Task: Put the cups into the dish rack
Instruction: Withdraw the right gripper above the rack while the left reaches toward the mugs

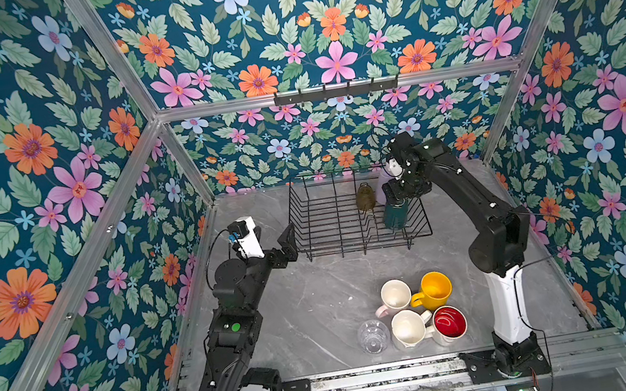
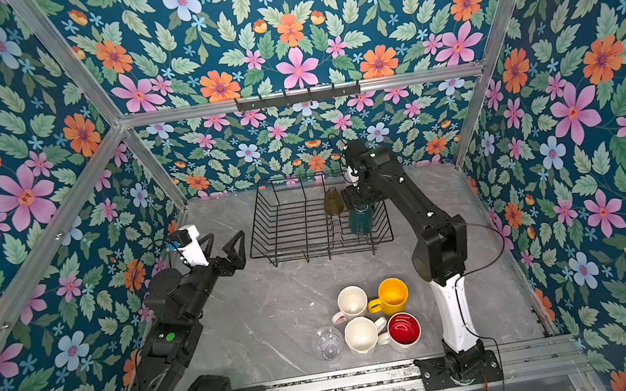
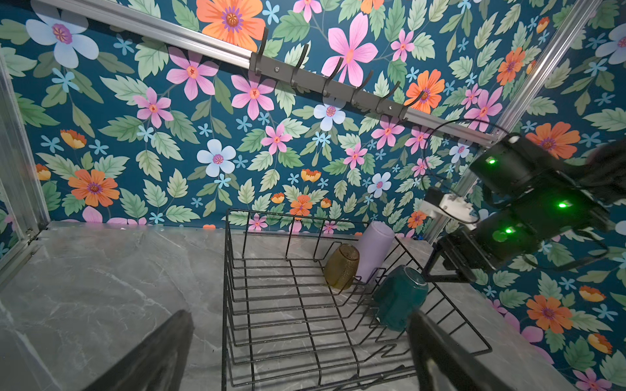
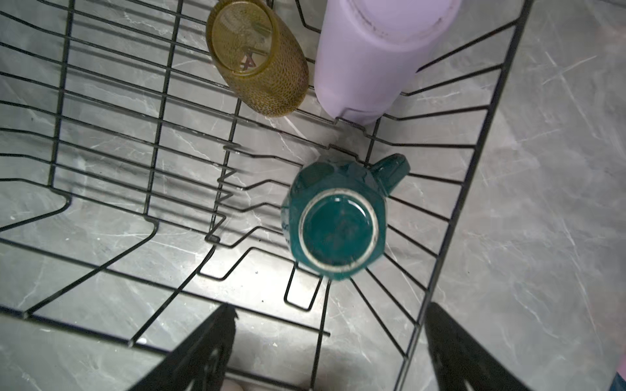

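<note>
The black wire dish rack (image 1: 332,223) (image 2: 287,230) stands at the back of the grey table. Three cups rest in its right end: an upside-down dark teal mug (image 1: 395,214) (image 4: 335,230), an olive-brown glass (image 1: 365,197) (image 4: 257,57) and a lilac tumbler (image 3: 374,250) (image 4: 372,57). My right gripper (image 1: 402,196) (image 4: 333,309) hovers just above the teal mug, open and holding nothing. My left gripper (image 2: 225,239) (image 3: 299,315) is open and empty beside the rack's left edge. Near the front stand a pale pink mug (image 1: 395,295), yellow mug (image 1: 434,289), white faceted mug (image 1: 409,328), red-lined mug (image 1: 449,323) and clear glass (image 1: 373,335).
A dark hook rail (image 1: 335,90) is mounted on the floral back wall above the rack. Aluminium frame posts stand at the back corners. A metal mounting rail (image 1: 372,379) runs along the table's front edge between the two arm bases.
</note>
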Available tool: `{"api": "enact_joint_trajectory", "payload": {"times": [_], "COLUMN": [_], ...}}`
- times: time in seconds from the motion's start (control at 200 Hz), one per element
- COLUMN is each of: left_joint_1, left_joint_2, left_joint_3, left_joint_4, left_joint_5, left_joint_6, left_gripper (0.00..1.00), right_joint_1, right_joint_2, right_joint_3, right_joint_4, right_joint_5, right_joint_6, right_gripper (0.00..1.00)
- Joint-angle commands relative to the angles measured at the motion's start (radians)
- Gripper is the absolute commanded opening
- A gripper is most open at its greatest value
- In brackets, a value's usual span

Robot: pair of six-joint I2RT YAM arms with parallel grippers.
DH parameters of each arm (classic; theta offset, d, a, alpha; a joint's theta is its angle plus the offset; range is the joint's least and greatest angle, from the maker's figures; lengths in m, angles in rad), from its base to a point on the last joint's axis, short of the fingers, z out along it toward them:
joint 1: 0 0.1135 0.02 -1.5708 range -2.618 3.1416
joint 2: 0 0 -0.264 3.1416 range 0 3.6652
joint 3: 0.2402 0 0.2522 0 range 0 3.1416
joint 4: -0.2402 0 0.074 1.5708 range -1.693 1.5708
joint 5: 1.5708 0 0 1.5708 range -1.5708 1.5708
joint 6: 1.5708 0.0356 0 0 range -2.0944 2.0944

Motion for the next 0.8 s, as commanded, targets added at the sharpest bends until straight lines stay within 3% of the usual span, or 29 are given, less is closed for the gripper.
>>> {"api": "enact_joint_trajectory", "payload": {"times": [0.0, 0.145, 0.486, 0.796], "left_joint_1": [0.000, 0.000, 0.001, -0.001], "left_joint_2": [0.001, 0.000, -0.048, -0.047], "left_joint_3": [0.017, 0.040, 0.020, 0.030], "left_joint_4": [-0.024, -0.109, -0.284, -0.473], "left_joint_5": [0.005, 0.021, 0.082, 0.224], "left_joint_6": [-0.017, -0.031, -0.103, -0.141], "left_gripper": [1.00, 1.00, 0.96, 0.90], "right_joint_1": [0.003, 0.001, 0.004, 0.004], "right_joint_2": [-0.149, -0.349, -0.566, -0.627], "right_joint_3": [-0.184, -0.465, -0.754, -0.846], "right_joint_4": [0.249, 0.477, 0.687, 0.737], "right_joint_5": [-0.053, -0.142, -0.179, -0.182], "right_joint_6": [0.051, 0.096, 0.175, 0.177], "right_gripper": [0.88, 0.90, 0.99, 0.99]}}
